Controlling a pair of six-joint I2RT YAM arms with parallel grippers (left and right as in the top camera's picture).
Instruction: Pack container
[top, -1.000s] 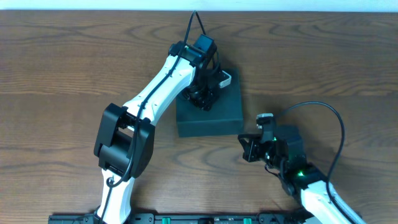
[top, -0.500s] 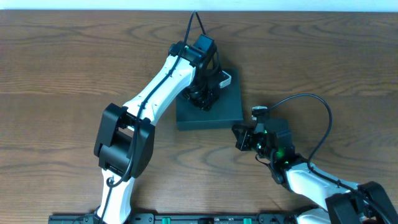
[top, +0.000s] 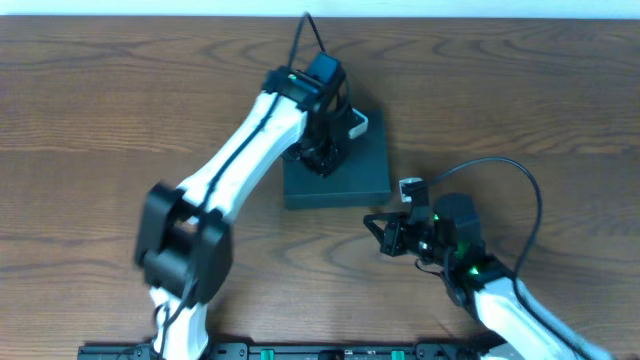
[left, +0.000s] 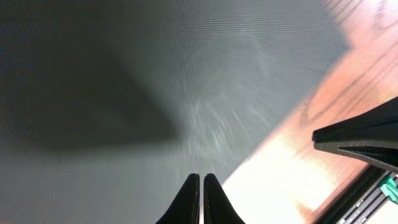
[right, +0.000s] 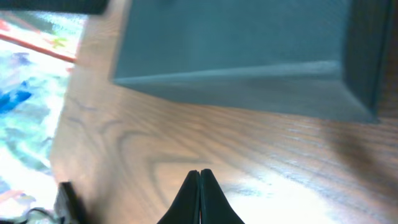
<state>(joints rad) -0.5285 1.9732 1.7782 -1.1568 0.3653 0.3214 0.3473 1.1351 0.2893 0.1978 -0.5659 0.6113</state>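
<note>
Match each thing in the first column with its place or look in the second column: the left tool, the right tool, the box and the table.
Column one:
1. left tool
2. right tool
3. box
4. table

Column two:
A. brown wood grain
B. shut, over bare wood beside the box
C. dark, square, closed
D. shut, right above the box's top

Pairs: 1-D, 2-B, 3-C, 4-A
</note>
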